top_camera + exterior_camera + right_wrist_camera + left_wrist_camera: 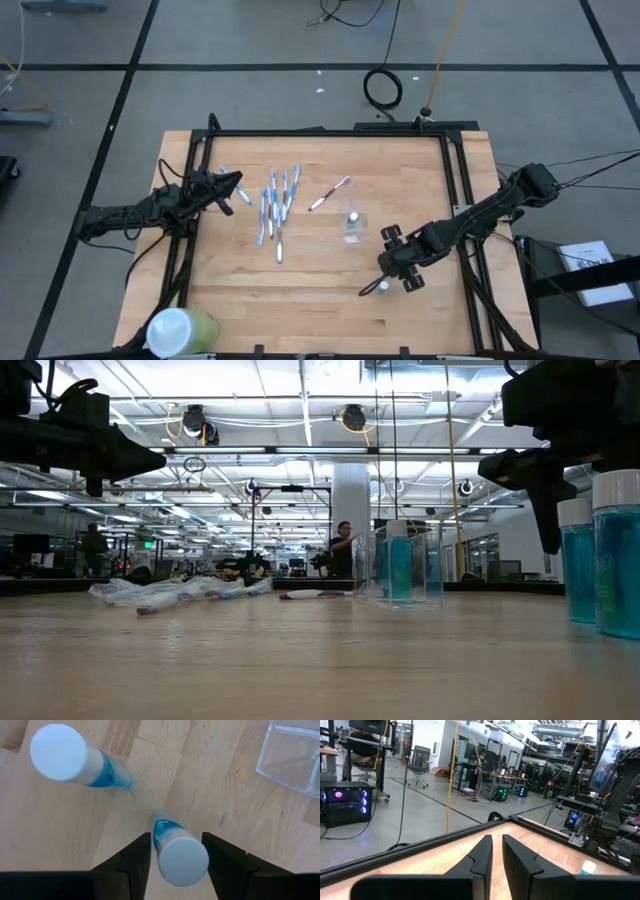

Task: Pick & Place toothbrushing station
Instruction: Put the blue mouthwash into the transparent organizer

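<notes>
Between the right gripper's (176, 851) fingers, an unlabelled white-capped tube (181, 857).

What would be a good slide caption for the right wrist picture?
Right gripper, fingers open, straddling an upright white-capped blue tube; a second tube and clear cup stand nearby on the wooden table.

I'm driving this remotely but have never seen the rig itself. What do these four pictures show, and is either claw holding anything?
Two dark robot arms work over a wooden table. One picture looks down from above, one looks level across the tabletop, and two come from wrist cameras. On the table lie thin blue-and-white toothbrushes, a pinkish-purple brush and a small clear plastic cup with a tube in it. The right gripper is open around an upright white-capped blue tube, not yet holding it. The left gripper, nearly shut, is empty.
</notes>
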Robot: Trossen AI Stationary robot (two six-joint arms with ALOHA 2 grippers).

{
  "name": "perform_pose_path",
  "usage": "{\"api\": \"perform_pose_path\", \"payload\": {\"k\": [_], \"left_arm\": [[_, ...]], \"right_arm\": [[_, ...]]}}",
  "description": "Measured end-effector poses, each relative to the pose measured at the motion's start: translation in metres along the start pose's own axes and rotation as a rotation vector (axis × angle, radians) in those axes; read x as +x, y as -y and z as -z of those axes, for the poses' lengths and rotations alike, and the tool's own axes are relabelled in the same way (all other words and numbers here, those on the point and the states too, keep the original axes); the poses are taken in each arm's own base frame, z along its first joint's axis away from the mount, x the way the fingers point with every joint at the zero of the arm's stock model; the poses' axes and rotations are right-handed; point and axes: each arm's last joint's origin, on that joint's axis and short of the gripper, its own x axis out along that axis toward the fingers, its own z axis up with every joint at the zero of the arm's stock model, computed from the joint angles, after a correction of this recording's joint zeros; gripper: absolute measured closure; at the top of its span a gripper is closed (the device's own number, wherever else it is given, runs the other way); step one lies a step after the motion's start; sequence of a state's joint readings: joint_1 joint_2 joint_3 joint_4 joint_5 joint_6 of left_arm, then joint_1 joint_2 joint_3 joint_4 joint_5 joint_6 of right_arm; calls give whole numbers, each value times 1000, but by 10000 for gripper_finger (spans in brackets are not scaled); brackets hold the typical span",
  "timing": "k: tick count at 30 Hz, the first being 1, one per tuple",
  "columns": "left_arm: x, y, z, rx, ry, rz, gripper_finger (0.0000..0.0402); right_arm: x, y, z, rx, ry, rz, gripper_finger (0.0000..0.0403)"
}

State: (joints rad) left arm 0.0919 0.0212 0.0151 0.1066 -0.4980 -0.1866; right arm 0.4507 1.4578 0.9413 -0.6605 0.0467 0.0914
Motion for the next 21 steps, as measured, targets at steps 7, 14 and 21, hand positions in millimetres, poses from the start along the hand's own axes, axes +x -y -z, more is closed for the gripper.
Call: {"api": "perform_pose_path", "payload": {"k": [7, 14, 21], "left_arm": [[0, 0, 0, 0, 0, 0, 355], [0, 0, 0, 0, 0, 0, 355], [0, 0, 0, 0, 0, 0, 355]], "right_arm": [[0, 0, 0, 0, 0, 0, 278], [0, 0, -2, -2, 17, 1, 301], [-2, 1, -3, -8, 41, 17, 301]]}}
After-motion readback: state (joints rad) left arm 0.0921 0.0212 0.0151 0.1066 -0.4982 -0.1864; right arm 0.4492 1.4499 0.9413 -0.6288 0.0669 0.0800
